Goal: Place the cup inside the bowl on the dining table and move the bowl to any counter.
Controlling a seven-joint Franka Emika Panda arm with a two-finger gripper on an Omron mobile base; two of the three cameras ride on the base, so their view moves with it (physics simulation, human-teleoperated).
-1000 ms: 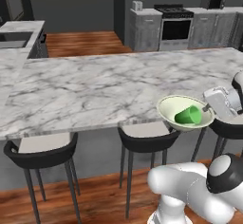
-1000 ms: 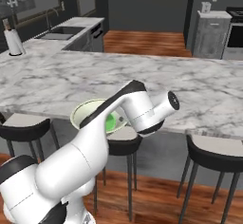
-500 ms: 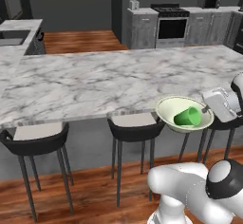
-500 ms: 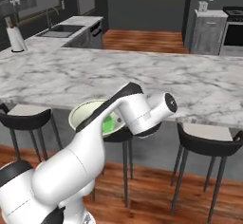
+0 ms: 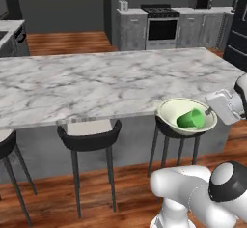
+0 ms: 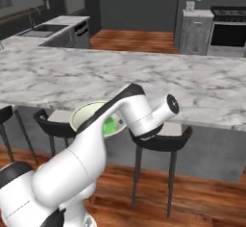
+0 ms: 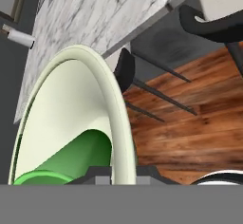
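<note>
One pinch on the rim is all that carries the load. The bowl (image 5: pixel 185 116) is off the desk (image 5: pixel 96 79), hanging in the air just past its near edge, over the dark stools (image 5: pixel 89 135) and the wood floor (image 7: pixel 190 114). The cup (image 5: pixel 190 119) lies on its side inside the bowl, mouth toward the right rim.

The gripper (image 5: pixel 211 110) is at the bowl's right rim. In the hand view the fingers (image 7: pixel 97 174) sit either side of the rim wall, so I read them as clamped on it; the contact itself is cut off at the frame's bottom.

Risks from here, as I judge them:
- Rim grasp is off-centre on a glossy wall. Any jolt while the base drives could let the bowl pivot or slip out, straight to the floor.
- The bowl looks slightly tilted. The cup is loose and round, so more tilt or a hard turn rolls it over the low rim.
- A swing toward the grey counter (image 5: pixel 130 24) at the back could clip a stool or the desk edge.

Slow base motion and a level wrist would limit all three.
</note>
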